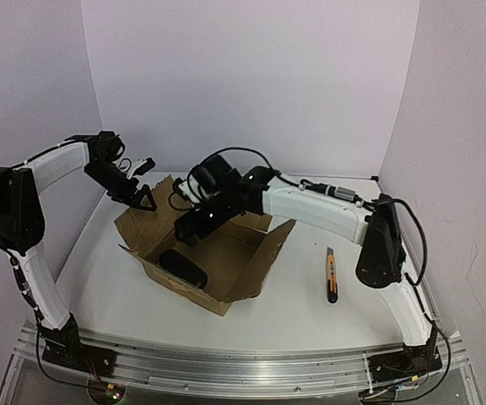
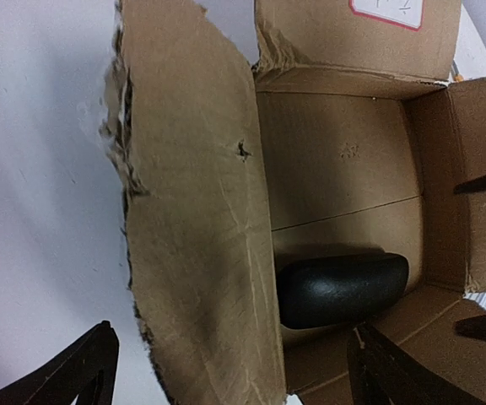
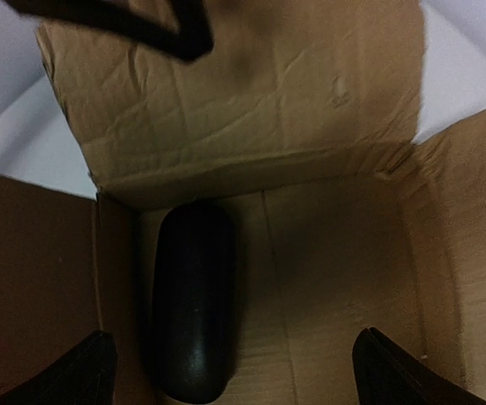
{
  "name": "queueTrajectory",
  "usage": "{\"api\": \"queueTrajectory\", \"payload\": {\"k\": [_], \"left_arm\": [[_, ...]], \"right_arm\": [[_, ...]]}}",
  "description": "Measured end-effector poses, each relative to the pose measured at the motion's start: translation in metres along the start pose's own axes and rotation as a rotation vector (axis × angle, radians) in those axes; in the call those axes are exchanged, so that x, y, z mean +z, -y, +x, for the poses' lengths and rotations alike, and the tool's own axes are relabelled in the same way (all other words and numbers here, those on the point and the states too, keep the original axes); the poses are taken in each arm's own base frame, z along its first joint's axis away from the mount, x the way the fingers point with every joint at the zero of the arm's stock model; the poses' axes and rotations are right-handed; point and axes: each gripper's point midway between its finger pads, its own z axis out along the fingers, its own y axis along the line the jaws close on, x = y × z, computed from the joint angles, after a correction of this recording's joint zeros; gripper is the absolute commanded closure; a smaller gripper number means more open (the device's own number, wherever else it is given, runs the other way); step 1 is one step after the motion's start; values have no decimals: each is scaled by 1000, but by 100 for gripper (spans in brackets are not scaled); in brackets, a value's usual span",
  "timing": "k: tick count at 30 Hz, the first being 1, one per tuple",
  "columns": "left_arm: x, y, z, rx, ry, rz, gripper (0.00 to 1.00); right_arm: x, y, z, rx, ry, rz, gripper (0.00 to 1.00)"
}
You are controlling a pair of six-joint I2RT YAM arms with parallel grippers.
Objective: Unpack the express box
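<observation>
The express box [image 1: 260, 260] stands open mid-table, its flaps spread. A black oblong case [image 1: 182, 268] lies inside along the near-left wall; it also shows in the left wrist view [image 2: 340, 289] and the right wrist view [image 3: 191, 304]. My left gripper [image 1: 142, 200] is open at the box's back-left corner; in its wrist view [image 2: 234, 380] the torn left flap [image 2: 197, 236] lies between the spread fingers. My right gripper [image 1: 191, 232] is open and empty, hovering over the box's inside [image 3: 234, 375], with the case beside its left finger [image 3: 74, 371].
A utility knife [image 1: 332, 275] with a yellow-and-black handle lies on the table right of the box. A white label [image 2: 386, 10] sits on the far flap. White walls close in the back and sides.
</observation>
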Motion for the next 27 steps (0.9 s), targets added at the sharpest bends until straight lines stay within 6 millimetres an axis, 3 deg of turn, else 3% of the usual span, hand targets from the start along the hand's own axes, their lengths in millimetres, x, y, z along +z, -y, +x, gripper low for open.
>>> {"api": "queueTrajectory", "payload": {"k": [4, 8, 10, 14, 19, 25, 27], "left_arm": [[14, 3, 19, -70, -37, 39, 52], [17, 7, 21, -150, -40, 66, 88], [17, 9, 20, -185, -35, 80, 98], [17, 13, 23, -256, -26, 92, 100], [14, 26, 43, -345, -22, 125, 100], [19, 44, 63, -432, -48, 208, 100], [20, 48, 66, -446, -56, 226, 100]], "right_arm": [[31, -19, 39, -9, -115, -26, 2], [44, -35, 56, -31, -157, -43, 2], [48, -42, 62, -40, -169, -48, 2], [58, -54, 75, -61, -196, -65, 2], [66, -61, 86, -96, -221, -57, 2], [80, -74, 124, -199, -325, -66, 2], [80, -77, 137, -239, -364, -52, 7]]}}
